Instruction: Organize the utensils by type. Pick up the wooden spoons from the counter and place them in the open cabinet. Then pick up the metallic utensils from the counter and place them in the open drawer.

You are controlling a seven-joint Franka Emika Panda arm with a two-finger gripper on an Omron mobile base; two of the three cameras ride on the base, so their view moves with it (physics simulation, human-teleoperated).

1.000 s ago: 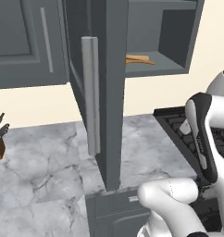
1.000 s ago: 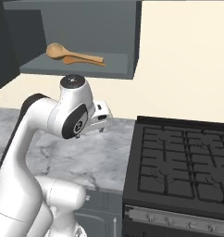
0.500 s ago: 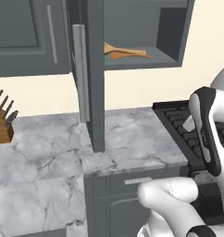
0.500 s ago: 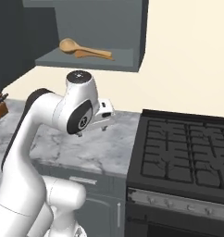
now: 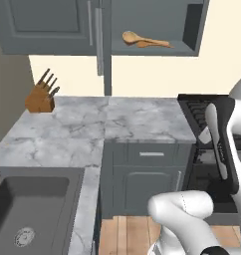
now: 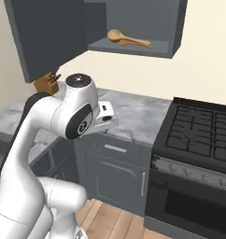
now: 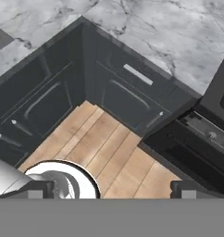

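A wooden knife block (image 5: 40,97) is sitting far left by the wall, a grey sink (image 5: 30,209) is showing near left, and a black stove (image 6: 199,133) is sitting right, above plank flooring (image 7: 104,155).

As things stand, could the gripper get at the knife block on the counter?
Probably not without moving. The gripper hangs open over the wooden floor, aimed down at the cupboard fronts, while the knife block stands at the far back of the counter, well off to the arm's left.
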